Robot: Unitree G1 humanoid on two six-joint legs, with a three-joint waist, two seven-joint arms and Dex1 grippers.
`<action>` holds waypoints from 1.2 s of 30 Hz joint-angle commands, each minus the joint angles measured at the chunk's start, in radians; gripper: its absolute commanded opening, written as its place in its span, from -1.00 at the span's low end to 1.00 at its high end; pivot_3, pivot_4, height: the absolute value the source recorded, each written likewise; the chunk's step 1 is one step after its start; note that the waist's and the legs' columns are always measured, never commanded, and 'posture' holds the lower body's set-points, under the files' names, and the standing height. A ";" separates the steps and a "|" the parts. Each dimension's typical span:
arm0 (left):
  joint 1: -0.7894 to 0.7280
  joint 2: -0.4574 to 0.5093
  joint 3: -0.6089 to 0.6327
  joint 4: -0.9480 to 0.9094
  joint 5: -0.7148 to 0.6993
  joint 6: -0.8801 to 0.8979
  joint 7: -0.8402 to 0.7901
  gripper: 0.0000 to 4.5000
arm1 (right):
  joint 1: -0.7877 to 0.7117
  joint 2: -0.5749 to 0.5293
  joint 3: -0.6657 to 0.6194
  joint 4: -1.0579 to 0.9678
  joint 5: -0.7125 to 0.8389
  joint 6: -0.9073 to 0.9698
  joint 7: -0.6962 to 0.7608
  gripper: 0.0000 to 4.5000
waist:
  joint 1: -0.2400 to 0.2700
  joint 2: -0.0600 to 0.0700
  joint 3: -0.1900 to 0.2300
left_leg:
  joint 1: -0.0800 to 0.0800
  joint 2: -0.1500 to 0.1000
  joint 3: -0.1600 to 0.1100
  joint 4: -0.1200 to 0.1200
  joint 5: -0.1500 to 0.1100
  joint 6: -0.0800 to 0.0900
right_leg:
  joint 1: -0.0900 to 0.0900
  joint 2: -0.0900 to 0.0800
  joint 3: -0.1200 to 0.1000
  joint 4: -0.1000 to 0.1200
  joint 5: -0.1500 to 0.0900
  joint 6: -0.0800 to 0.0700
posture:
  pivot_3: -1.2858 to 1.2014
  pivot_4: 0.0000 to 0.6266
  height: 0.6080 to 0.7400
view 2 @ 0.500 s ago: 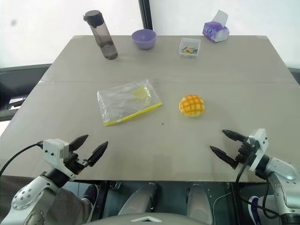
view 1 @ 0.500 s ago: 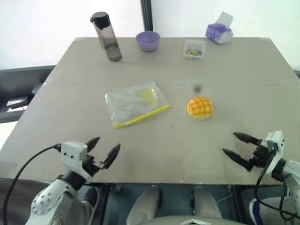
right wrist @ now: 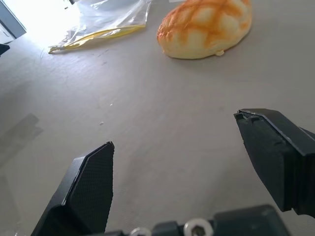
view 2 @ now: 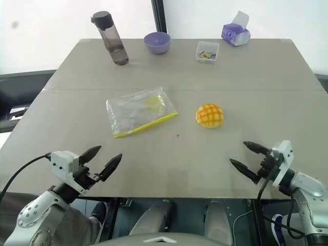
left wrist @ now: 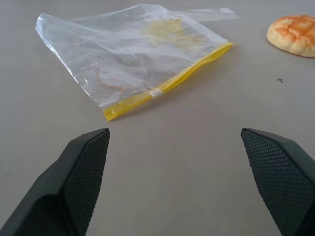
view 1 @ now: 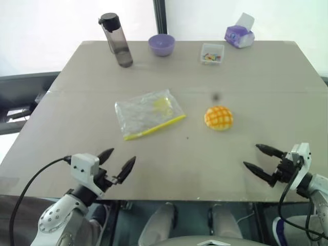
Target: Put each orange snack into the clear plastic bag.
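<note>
Bare table before both pincers

Left gripper, right gripper agape

Grey-brown surface. Mid-surface: clear plastic bag lying flat, orange snack near it, apart. Far edge: dark bottle, purple bowl, small clear box, tissue pack.

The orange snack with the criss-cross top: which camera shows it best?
The right wrist view: the orange snack looms large there, its grid and pale base plain. The two eye views show it whole but small on the table, right of the clear plastic bag. The left wrist view catches part of it at a corner.
</note>
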 commanded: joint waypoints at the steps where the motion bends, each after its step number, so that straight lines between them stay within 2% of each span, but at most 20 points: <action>1: -0.002 0.003 -0.006 -0.012 0.019 -0.035 -0.008 1.00 | -0.007 -0.004 -0.027 -0.037 0.012 -0.004 -0.007 0.96 | 0.000 0.000 0.000 | 0.000 0.000 0.000 0.000 0.000 0.000 | 0.000 0.000 0.000 0.000 0.000 0.000 | 0.03 -0.52 1.00; 13: 0.012 -0.008 -0.009 -0.026 0.020 -0.049 -0.003 1.00 | 0.014 -0.009 -0.011 -0.084 0.014 0.022 -0.001 0.96 | 0.000 0.000 0.000 | 0.000 0.000 0.001 0.000 0.000 0.001 | 0.000 0.000 0.001 0.000 0.000 0.000 | 0.03 -0.52 1.00; 17: -0.021 0.014 0.033 0.000 0.004 -0.013 0.017 1.00 | -0.004 -0.026 -0.016 -0.129 0.051 0.062 0.015 0.96 | 0.000 0.000 0.000 | 0.000 0.000 0.001 0.000 0.000 0.001 | 0.000 0.000 0.001 0.000 0.000 0.000 | 0.03 -0.52 1.00; 24: -0.173 0.073 0.147 0.103 -0.064 0.146 0.110 1.00 | -0.031 -0.077 0.039 -0.309 0.100 0.157 0.054 0.96 | -0.001 0.000 0.000 | 0.001 0.005 0.001 0.000 -0.001 0.000 | -0.001 0.005 0.001 0.001 0.000 0.000 | 0.03 -0.52 1.00; 30: -0.360 0.134 0.238 0.242 -0.188 0.356 0.195 1.00 | -0.125 -0.068 0.091 -0.421 0.085 0.189 -0.006 0.96 | -0.001 -0.001 0.000 | -0.001 0.007 0.001 0.001 -0.001 -0.002 | -0.005 0.008 0.002 0.002 0.001 -0.002 | 0.03 -0.52 1.00; 32: -0.439 0.152 0.242 0.311 -0.235 0.459 0.220 1.00 | -0.157 -0.064 0.102 -0.433 0.086 0.197 -0.021 0.96 | 0.001 -0.001 0.000 | -0.001 0.006 0.001 0.001 -0.001 -0.002 | -0.005 0.008 0.002 0.003 0.001 -0.002 | 0.03 -0.52 1.00; 36: -0.529 0.161 0.182 0.380 -0.241 0.538 0.206 1.00 | -0.203 -0.057 0.122 -0.443 0.081 0.208 -0.042 0.96 | -0.002 -0.002 0.001 | -0.002 0.006 0.001 0.002 -0.001 -0.002 | -0.005 0.009 0.002 0.003 0.002 -0.002 | 0.03 -0.52 1.00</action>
